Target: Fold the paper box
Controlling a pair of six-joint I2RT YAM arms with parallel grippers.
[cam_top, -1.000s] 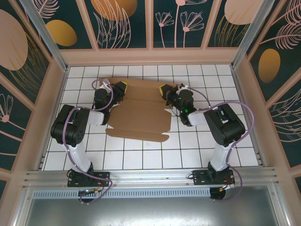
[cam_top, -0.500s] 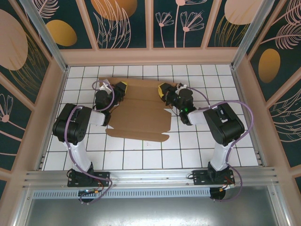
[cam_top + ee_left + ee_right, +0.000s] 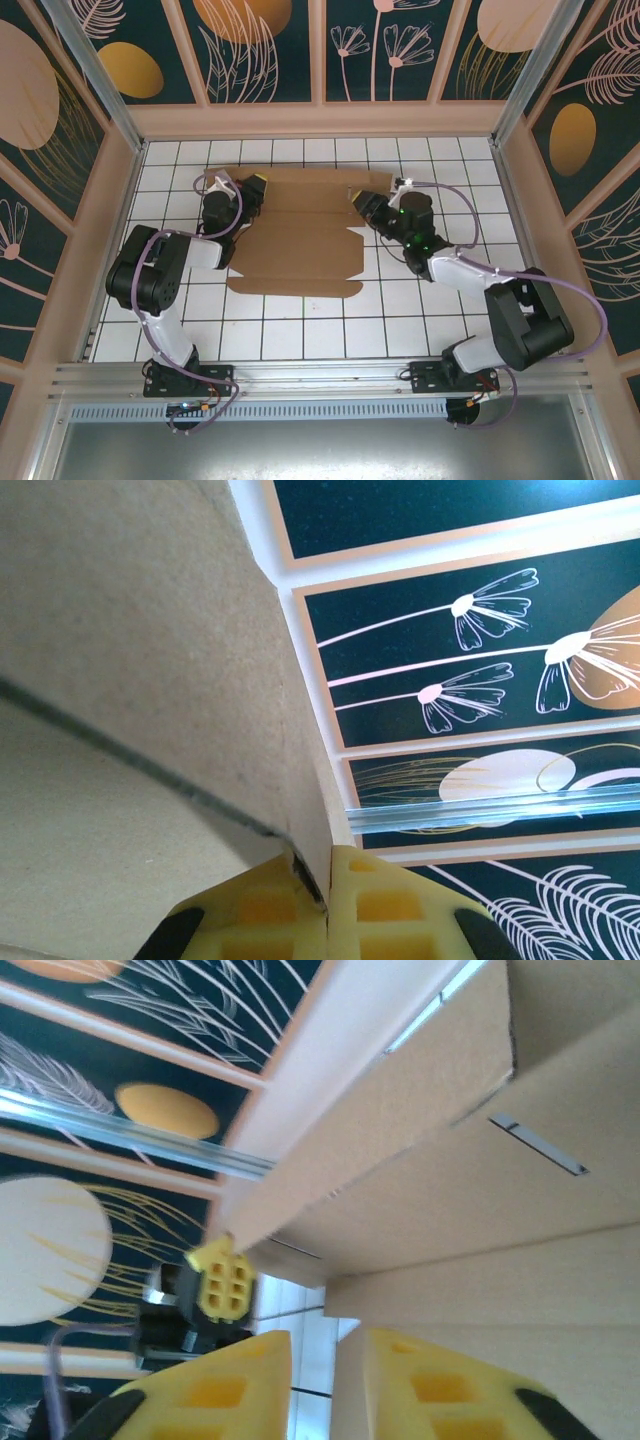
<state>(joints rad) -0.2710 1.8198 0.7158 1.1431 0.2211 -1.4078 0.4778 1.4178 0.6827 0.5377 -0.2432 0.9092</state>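
- At the far edge, our left fingers (image 3: 262,912) clamp a flap of the paper box (image 3: 300,240).
- Right fingers (image 3: 440,1392) straddle its edge unclenched; next we pinch and fold.

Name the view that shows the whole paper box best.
Top external: the box shows nearly whole, outline and flaps together. The left wrist view gives a close-up of one edge pinched in the left gripper. The right wrist view gives slotted panels up close.
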